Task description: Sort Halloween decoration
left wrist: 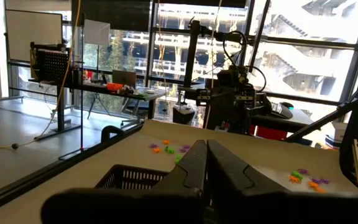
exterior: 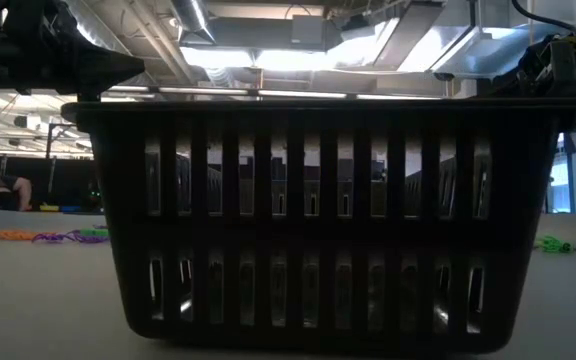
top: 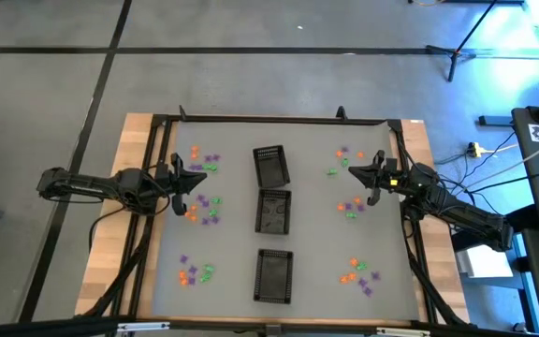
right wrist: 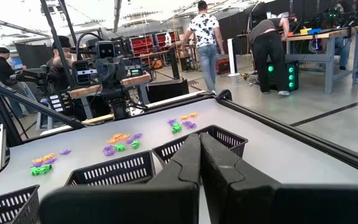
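Black mesh fills the low view: the nearest tray (exterior: 308,220) stands right before that camera, with the middle tray (top: 273,212) and the far tray (top: 270,166) lined up behind it down the centre of the grey table (top: 241,281). The Halloween decoration (top: 195,272), tiny orange, green and purple trinkets, lies on the table in six loose clusters, three to each side of the trays, none in a tray as far as the views show. The left gripper (top: 201,181) hangs between the two farther left clusters, its jaws clenched on nothing. The right gripper (top: 349,166) hangs by the farthest right cluster, jaws likewise pressed together and empty. Beyond the table, people (right wrist: 204,37) stand at workbenches.
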### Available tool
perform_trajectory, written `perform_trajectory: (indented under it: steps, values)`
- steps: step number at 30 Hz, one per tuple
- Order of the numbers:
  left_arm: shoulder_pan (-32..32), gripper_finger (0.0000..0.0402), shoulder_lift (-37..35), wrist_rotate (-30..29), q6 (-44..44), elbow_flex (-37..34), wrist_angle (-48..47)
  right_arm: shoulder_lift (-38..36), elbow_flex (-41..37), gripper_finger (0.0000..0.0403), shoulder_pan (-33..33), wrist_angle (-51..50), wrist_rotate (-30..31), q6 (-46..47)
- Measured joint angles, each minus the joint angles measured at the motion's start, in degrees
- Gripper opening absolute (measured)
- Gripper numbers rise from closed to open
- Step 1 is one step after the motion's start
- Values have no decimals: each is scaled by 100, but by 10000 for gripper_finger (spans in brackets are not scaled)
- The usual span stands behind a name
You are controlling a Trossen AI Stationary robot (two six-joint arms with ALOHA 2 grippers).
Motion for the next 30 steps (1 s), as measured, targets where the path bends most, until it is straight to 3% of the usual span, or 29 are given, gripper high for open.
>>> perform_trajectory:
  steps: [18,25,30]
  values:
    - [0,7,-1,-1,0,0,0,0,-2,7,0,5,8,-1]
    - [0,7,-1,-1,1,0,0,-1,-1,7,0,539,1172,-1]
    - [0,7,0,0,1,1,0,-2,-1,7,0,525,1652,-1]
